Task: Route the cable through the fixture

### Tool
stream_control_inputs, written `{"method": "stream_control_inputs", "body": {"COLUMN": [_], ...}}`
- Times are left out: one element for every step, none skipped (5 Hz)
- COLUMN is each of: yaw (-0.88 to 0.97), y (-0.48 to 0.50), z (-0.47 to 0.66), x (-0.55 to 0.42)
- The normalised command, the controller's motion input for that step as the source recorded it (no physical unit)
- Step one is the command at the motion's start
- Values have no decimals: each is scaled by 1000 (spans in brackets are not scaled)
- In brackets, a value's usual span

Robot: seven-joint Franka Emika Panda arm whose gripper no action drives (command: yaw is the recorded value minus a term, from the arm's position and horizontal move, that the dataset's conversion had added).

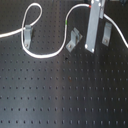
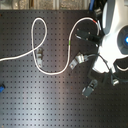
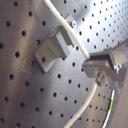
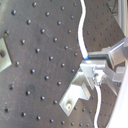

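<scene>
Looking at your gripper (image 4: 102,70): clamped on the thin white cable (image 1: 50,54)
Cable: smooth cord looping across the board past the bent-metal clip (image 1: 28,36), green band (image 1: 68,22) near the middle bracket (image 1: 74,40)
Board (image 1: 65,95): matte black, perforated

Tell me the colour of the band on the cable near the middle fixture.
Green; the band on the cable shows best in the first exterior view.

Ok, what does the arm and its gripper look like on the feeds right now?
In the second exterior view the arm is glossy white and rounded, with a glowing blue light on one joint and dark cabling near the wrist. The gripper appears in the first exterior view as a flat light-grey metal piece; both wrist views show grey angular metal jaws.
</scene>
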Motion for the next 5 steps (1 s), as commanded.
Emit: {"method": "stream_control_inputs", "body": {"yaw": [0,0,0,-200,-163], "y": [3,9,0,-19,-26], "z": [261,134,11,637,521], "x": [4,-90,0,-6,-1]}}
